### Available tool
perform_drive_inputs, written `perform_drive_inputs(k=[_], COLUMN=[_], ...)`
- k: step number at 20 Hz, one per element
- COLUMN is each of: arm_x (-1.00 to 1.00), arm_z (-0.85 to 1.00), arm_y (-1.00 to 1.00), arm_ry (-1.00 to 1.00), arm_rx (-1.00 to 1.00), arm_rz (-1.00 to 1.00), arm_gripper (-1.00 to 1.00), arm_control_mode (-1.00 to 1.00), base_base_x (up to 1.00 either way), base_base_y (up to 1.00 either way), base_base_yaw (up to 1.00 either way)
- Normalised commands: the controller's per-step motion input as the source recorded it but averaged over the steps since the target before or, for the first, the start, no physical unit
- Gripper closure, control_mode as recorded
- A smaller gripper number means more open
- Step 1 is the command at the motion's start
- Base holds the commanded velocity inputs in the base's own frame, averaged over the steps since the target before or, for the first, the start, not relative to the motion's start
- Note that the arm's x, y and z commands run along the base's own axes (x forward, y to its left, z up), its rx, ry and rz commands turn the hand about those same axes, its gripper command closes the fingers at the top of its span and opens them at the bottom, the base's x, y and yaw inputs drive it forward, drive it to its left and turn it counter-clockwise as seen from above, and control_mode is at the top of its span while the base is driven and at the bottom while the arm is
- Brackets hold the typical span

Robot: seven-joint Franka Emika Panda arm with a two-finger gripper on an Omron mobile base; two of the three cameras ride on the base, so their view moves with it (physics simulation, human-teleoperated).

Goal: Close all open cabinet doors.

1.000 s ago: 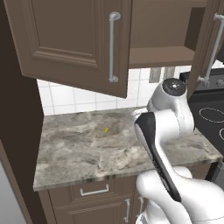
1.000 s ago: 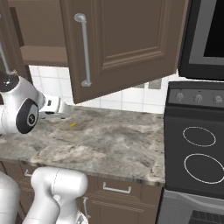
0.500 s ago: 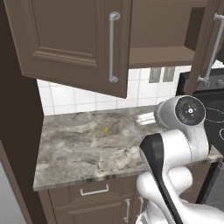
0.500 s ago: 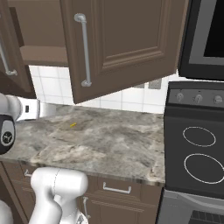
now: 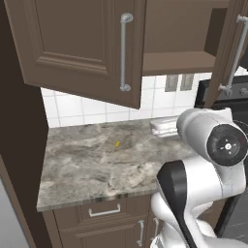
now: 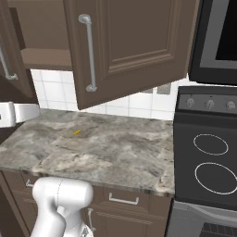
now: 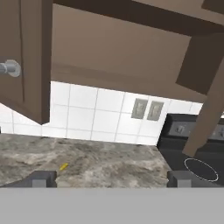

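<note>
Two dark brown cabinet doors of the upper cabinet stand open. The left door (image 5: 72, 43) swings out over the counter, and its silver bar handle (image 5: 123, 53) faces the opening. The right door (image 6: 139, 46) hangs open beside the microwave and appears again at the edge of the left base view (image 5: 232, 53). In the hand view the left door (image 7: 26, 57) and the right door's edge (image 7: 210, 109) frame the cabinet's interior. My gripper (image 7: 111, 179) is open and empty, its fingertips (image 7: 41, 178) wide apart. The hand (image 5: 163, 127) (image 6: 14, 113) hovers in front of the cabinet, well back from the tiled wall, touching neither door.
A marble counter (image 5: 97, 169) carries a small yellow scrap (image 5: 117, 144). A black stove (image 6: 210, 157) stands to the right, with a microwave (image 6: 217, 37) above it. Two wall outlets (image 5: 178, 82) sit on the backsplash. Drawers (image 5: 104, 211) run below the counter.
The arm's big joint has swung to the right and lower in the left base view. In the right base view the hand has slid to the left edge. The gripper stays open; the doors have not moved.
</note>
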Motion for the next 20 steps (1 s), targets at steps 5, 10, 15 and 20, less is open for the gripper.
perform_drive_inputs(k=[5,10,15,20], arm_x=[-0.35,-0.59,-0.56,-0.17], arm_z=[0.05,0.0,0.0,0.0], arm_y=[0.23,0.02,0.0,0.08], arm_ry=[-0.3,-0.24,-0.12,-0.16], arm_rx=[0.0,0.04,0.0,0.0], arm_rz=[0.0,0.0,-0.03,0.0], arm_gripper=[-1.0,-1.0,-1.0,-1.0], arm_control_mode=[-1.0,-1.0,-1.0,-1.0], base_base_x=[0.0,0.0,0.0,0.0], base_base_y=[0.0,0.0,0.0,0.0], base_base_yaw=[0.0,0.0,0.0,0.0])
